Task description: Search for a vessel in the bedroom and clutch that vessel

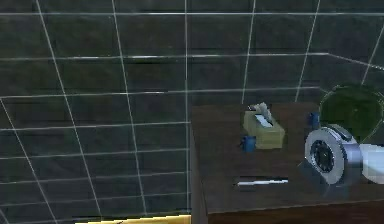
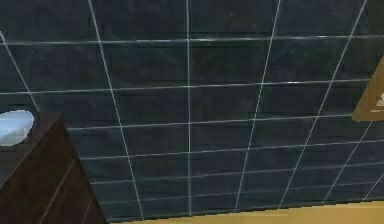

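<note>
A wooden table (image 1: 222, 150) stood against the tiled wall (image 1: 100, 90), bearing a tissue box (image 1: 262, 127), a clock (image 1: 330, 153) and a pen (image 1: 262, 182), likely kept there for bedside reach. A dark green round thing (image 1: 352, 108) at its back may have been the vessel. The arm side view added a pale round thing (image 2: 15, 127) on the table's corner and a tan frame (image 2: 370, 103) on the wall. The gripper's state, and where things lay from it, could not be told.
</note>
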Robot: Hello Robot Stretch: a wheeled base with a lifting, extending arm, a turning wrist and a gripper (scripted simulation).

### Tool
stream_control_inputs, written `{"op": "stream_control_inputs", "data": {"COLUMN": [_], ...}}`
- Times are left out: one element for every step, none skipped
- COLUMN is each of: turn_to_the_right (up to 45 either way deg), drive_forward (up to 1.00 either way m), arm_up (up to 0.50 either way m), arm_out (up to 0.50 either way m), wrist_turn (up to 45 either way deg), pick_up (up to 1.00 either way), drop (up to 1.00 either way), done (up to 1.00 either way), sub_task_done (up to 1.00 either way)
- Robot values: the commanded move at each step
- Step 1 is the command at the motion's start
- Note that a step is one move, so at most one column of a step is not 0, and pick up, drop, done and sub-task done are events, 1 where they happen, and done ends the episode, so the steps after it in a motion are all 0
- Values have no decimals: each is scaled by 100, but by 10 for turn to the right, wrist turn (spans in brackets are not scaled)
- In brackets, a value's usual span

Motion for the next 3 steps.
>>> {"op": "stream_control_inputs", "data": {"turn_to_the_right": [-450,0,0], "drive_forward": [0,0,0], "arm_up": [0,50,38], "arm_out": [0,0,0], "wrist_turn": [0,0,0], "pick_up": [0,0,0], "drop": [0,0,0], "done": [0,0,0], "sub_task_done": [0,0,0]}}
